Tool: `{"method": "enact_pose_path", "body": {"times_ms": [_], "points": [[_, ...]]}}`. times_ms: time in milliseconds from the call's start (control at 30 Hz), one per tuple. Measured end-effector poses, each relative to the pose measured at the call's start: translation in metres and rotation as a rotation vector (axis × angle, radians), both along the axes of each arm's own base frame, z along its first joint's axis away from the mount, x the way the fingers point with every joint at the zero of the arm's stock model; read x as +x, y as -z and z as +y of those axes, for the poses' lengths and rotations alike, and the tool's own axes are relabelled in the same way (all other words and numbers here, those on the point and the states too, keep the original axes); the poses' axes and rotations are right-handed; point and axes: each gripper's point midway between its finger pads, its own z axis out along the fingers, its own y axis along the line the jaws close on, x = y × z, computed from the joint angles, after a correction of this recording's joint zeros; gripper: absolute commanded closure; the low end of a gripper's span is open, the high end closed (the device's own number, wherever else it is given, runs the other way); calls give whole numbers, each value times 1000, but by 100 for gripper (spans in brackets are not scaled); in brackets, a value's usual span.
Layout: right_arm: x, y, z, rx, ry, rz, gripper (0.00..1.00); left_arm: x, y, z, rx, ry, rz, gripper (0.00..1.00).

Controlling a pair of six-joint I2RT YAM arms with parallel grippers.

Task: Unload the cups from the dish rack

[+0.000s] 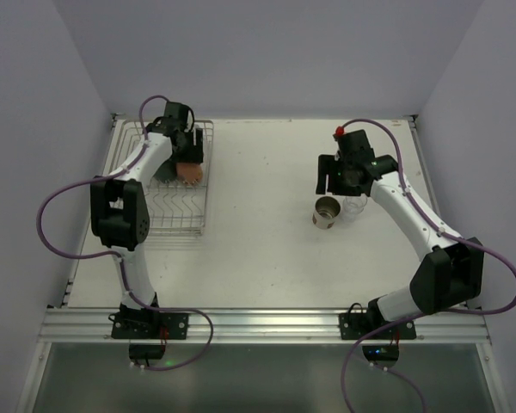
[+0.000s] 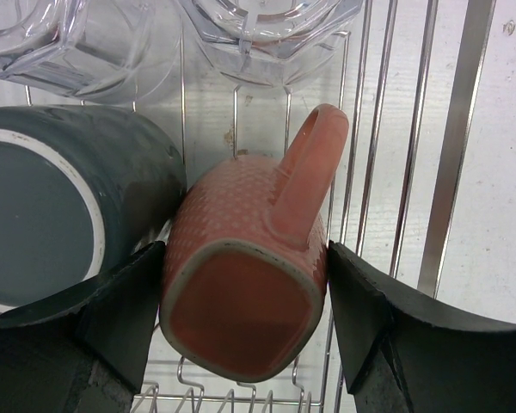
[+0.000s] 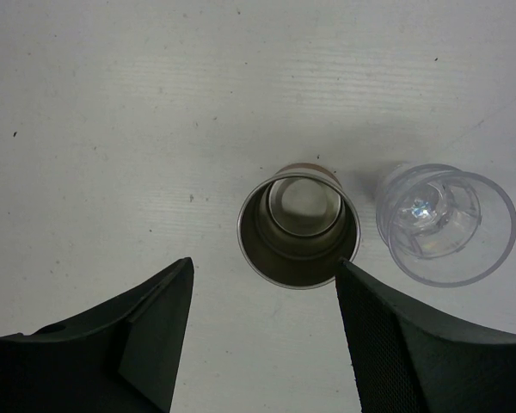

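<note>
the left arm (image 1: 138,168) rises from its base at the near left, folds at a dark elbow block, then stretches its forearm far ahead with the wrist tipped downward. the left gripper (image 2: 245,267) points down, and its two dark fingers (image 2: 112,318) press against opposite sides of a salmon-pink mug (image 2: 232,232) (both pads meet it in the wrist view). the right arm (image 1: 408,211) leans from its base at the near right toward the middle, with the elbow out to the right and the wrist bent down. the right gripper (image 3: 265,275) hangs with its jaws spread wide, holding nothing.
</note>
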Motion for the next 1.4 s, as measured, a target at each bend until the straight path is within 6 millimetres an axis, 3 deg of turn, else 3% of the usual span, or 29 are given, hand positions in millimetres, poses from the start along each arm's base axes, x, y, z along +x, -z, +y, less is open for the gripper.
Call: {"method": "enact_pose_path", "body": {"times_ms": [600,867,1033,1167,1400], "points": [[-2,2,9,-2,-25,7,30,-10,-25,2,-3,0,-21,100],[2,-1,25,8,-63,2,30,-11,-34,2,-6,0,-39,100],[9,-15,53,82,-120,-4,30,-14,-51,3,-10,2,-72,100],[18,-36,87,205,-184,-17,30,-20,-76,4,-17,2,-118,100],[35,-78,149,467,-294,-43,31,-29,-100,5,-25,3,-161,100]]}}
